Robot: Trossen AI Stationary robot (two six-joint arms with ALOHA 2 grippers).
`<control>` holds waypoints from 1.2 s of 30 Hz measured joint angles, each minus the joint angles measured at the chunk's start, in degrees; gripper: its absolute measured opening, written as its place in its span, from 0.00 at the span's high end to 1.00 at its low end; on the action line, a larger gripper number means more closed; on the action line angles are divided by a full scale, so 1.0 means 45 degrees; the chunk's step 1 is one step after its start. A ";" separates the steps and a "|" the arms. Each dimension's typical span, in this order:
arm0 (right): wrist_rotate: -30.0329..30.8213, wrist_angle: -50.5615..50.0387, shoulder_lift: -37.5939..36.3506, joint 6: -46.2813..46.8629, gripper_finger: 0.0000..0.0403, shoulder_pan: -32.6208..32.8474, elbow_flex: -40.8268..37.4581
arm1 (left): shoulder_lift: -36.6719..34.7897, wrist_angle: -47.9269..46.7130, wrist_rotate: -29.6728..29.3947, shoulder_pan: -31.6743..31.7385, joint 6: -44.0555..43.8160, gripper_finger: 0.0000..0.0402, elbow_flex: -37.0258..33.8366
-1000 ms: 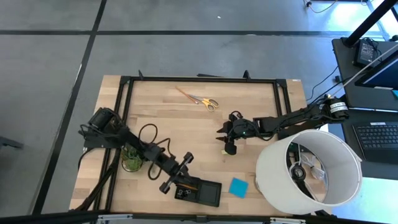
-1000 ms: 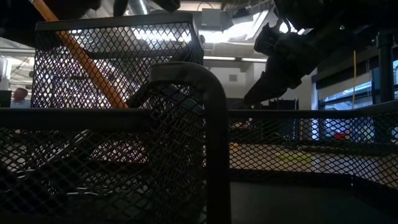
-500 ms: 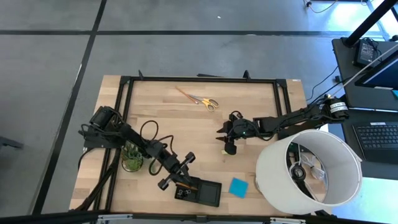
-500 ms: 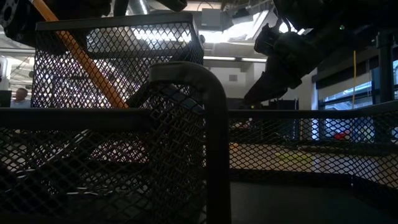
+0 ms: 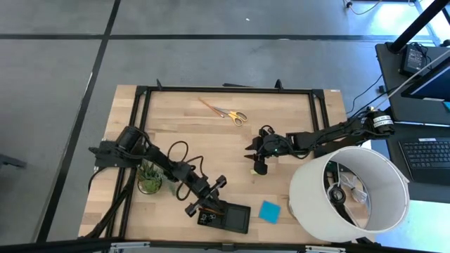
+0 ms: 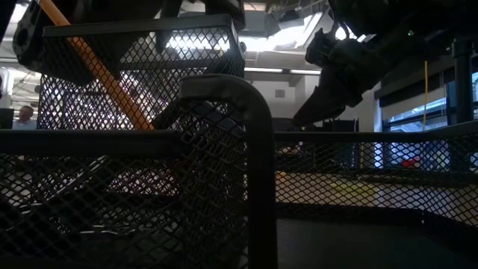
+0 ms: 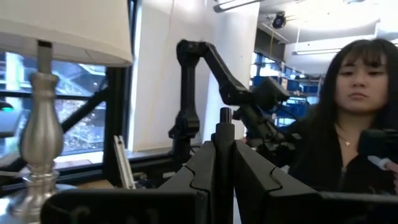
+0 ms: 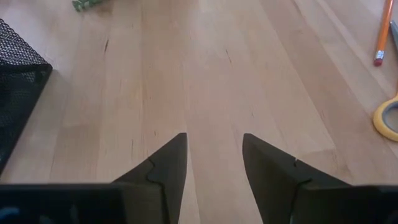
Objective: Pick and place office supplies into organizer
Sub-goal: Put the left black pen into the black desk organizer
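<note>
We log the left pincer (image 5: 204,197) at 7 o'clock on the surface (image 5: 211,140), just above the organizer (image 5: 226,218), fingers closed on a black pen. An orange pencil (image 6: 95,66) leans inside the organizer's mesh; it seems free of the pincer, though the view is dim. Right pincer (image 8: 213,165) hangs mid-surface, fingers apart. Scissors (image 5: 230,114) lie at 12 o'clock.

Black mesh organizer (image 5: 226,218) front edge; orange pencil (image 6: 97,67) leaning inside; scissors (image 5: 230,114) back.
</note>
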 joint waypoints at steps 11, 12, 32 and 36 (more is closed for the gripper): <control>0.0000 -0.0082 0.0005 -0.0007 0.61 0.0005 0.0000 | 0.0295 0.0009 -0.0199 0.0004 -0.0218 0.92 -0.0114; 0.0000 -0.0091 0.0005 -0.0006 0.61 0.0005 0.0000 | 0.0407 0.0010 -0.0293 0.0023 -0.0219 0.92 -0.0113; 0.0005 -0.0142 0.0010 -0.0009 0.61 0.0005 0.0000 | 0.1576 0.0026 -0.0837 0.0214 -0.0570 0.92 -0.0092; 0.0005 -0.0145 0.0010 0.0002 0.61 0.0005 0.0000 | 0.1585 0.0024 -0.0857 0.0219 -0.0507 0.92 -0.0087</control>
